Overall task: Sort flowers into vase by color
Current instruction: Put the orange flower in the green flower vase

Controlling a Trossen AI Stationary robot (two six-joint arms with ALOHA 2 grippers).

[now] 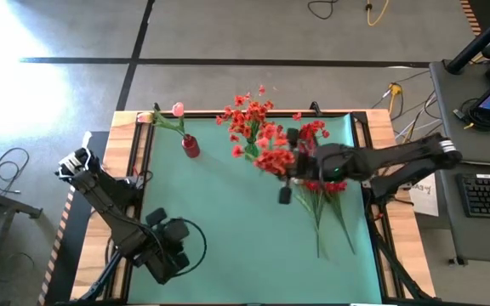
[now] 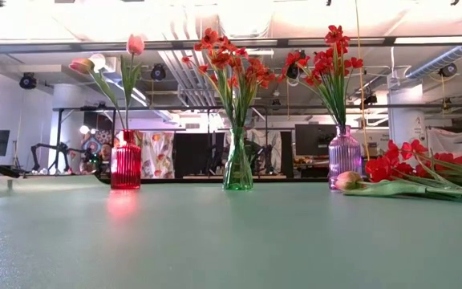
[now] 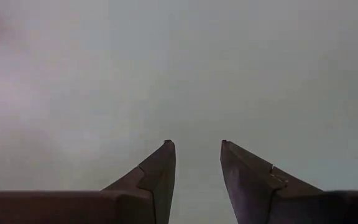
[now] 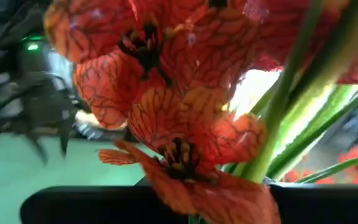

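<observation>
Three vases stand along the far side: a red vase [image 2: 126, 164] with pink tulip buds [image 2: 135, 44], a clear green vase [image 2: 237, 164] with orange-red flowers [image 2: 231, 60], and a purple vase [image 2: 344, 156] with deep red flowers [image 2: 331, 52]. More red flowers [image 1: 323, 189] lie on the mat at right, next to a pink bud [image 2: 348, 180]. My right gripper [image 1: 294, 166] hovers high by the green vase with an orange-red flower [image 1: 272, 160]. My left gripper [image 3: 197, 155] is open over the mat's near left [image 1: 164, 251]. My right gripper has an orange-red flower lifted clear of the table. Its blossoms [image 4: 179, 124] fill the wrist view, and its green stem [image 4: 272, 137] runs back toward the fingers. The blossoms hide the place of contact, so the kind of hold does not show.
The green mat [image 1: 228, 238] covers the table between wooden side rails [image 1: 130, 170]. The lying stems [image 1: 334, 225] reach toward the near right. Cables and a desk with a keyboard [image 1: 487, 194] are off the table at right.
</observation>
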